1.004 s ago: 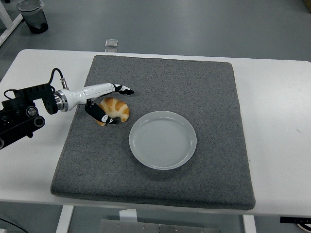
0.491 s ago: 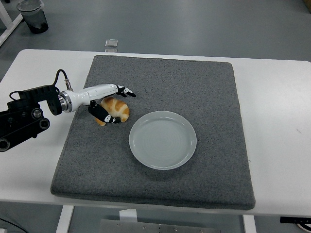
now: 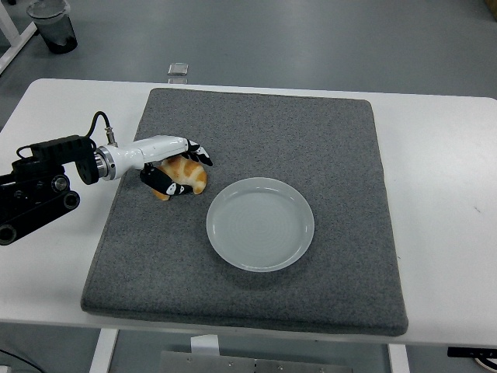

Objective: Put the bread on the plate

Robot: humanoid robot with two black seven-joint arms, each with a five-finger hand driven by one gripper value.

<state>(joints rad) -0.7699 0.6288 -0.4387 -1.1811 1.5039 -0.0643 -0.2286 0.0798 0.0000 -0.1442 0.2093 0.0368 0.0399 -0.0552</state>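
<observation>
A golden croissant-shaped piece of bread lies on the grey mat, left of the pale round plate. My left hand reaches in from the left over the bread. Its upper fingers curl down onto the bread's top and the thumb presses its near side, so the hand is closing around it. The bread still rests on the mat. The plate holds nothing. A bit of my right arm shows at the bottom right corner.
The mat covers most of the white table. A small clear object sits at the table's far edge. A dark bin stands on the floor at top left.
The left arm has moved slightly down and its fingers, spread above the bread a second ago, have curled down onto it. The bread and plate have not moved.
</observation>
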